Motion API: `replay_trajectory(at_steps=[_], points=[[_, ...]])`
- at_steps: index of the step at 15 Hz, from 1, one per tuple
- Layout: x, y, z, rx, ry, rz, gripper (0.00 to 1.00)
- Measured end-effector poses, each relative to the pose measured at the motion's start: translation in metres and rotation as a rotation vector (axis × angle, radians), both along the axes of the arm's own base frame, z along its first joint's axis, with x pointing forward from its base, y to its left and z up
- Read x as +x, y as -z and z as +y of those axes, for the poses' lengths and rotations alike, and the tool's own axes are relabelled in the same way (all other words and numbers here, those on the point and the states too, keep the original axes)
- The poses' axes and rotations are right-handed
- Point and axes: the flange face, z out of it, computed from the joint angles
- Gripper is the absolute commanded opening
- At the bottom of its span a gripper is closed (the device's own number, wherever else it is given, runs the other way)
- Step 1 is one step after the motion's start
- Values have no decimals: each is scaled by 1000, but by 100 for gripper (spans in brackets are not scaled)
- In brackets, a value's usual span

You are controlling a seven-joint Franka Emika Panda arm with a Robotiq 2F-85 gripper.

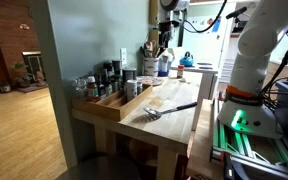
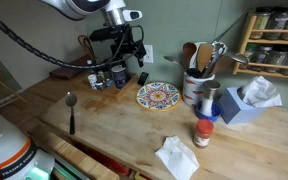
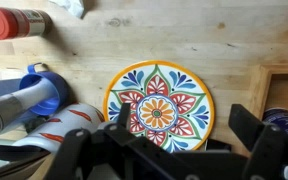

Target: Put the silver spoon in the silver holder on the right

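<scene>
Closest to the lens in the wrist view are the dark fingers of our gripper. They stand wide apart with nothing between them, and below them lies the painted plate, so we hang above the plate with an empty grasp.

The silver spoon lies flat on the table, well apart from the plate, on the side away from the silver holder. In an exterior view its shiny head points toward the back of the table and its slim dark handle runs toward the front edge. The holder stands upright just beside the plate on the opposite side, already stocked with wooden utensils. A red-capped bottle stands near the holder, on the front side.

We judge the spoon to be light and stiff, but awkward. It lies low on the wood, the handle is thin, and the polished head looks slick and uneven. We would take it by the handle, close to the head, with the jaws set across the shaft. That should keep the weight balanced so it does not swing when we tip it upright over the holder.
</scene>
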Motion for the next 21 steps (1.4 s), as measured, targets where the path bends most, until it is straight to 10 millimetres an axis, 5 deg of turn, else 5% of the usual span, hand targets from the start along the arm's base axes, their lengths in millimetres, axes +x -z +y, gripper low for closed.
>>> replay_trajectory(at_steps=[9,15,21], points=[[-2,2,12,5,-21,2,100],[-50,19,93,32,-99,43,100],[-96,19,189,71,93,-22,100]])
